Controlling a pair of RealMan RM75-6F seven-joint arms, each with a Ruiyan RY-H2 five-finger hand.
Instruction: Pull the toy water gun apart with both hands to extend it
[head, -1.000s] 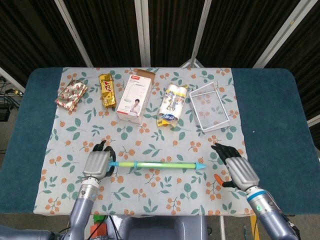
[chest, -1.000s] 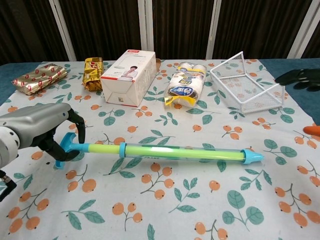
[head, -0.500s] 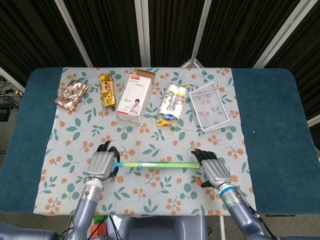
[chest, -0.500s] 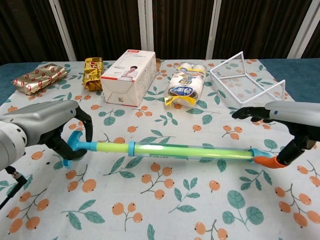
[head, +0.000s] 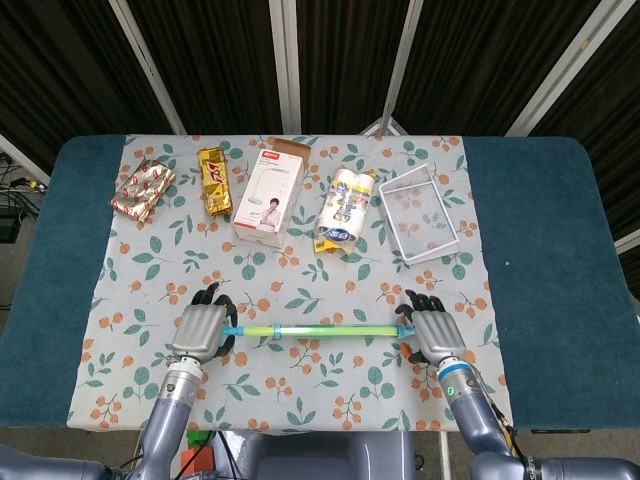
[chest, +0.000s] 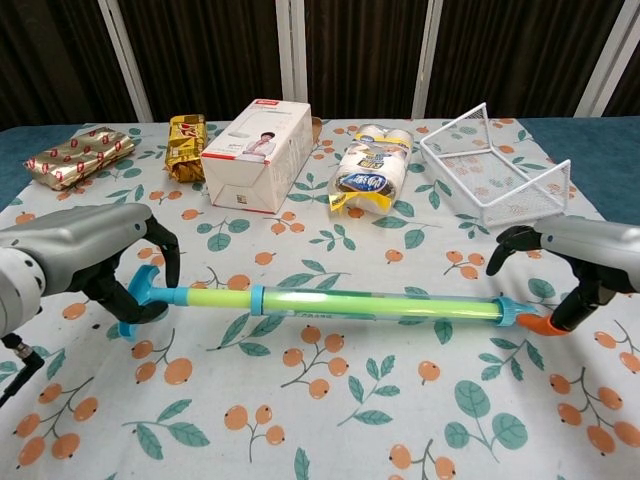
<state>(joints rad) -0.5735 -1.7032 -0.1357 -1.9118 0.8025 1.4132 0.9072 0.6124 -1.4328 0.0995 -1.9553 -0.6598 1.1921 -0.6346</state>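
The toy water gun (head: 315, 328) (chest: 370, 305) lies left to right on the flowered cloth. It is a green tube with a blue handle on the left and a blue nozzle on the right. My left hand (head: 203, 328) (chest: 95, 252) grips the blue handle, fingers curled over it. My right hand (head: 437, 336) (chest: 585, 250) is cupped around the nozzle end. Its orange-tipped thumb (chest: 540, 322) touches the nozzle on the near side. Its fingers (chest: 505, 243) arch over the far side, and cloth shows between them and the tube.
Along the back of the cloth lie a red-gold packet (head: 143, 189), a gold bag (head: 214, 181), a white box (head: 270, 200), a roll pack (head: 345, 208) and a white wire basket (head: 420, 215). Blue table (head: 545, 230) borders the cloth on both sides.
My right hand has come down to the end of the nozzle and curled its fingers further. The gun is in about the same place; my left hand keeps its hold on the handle.
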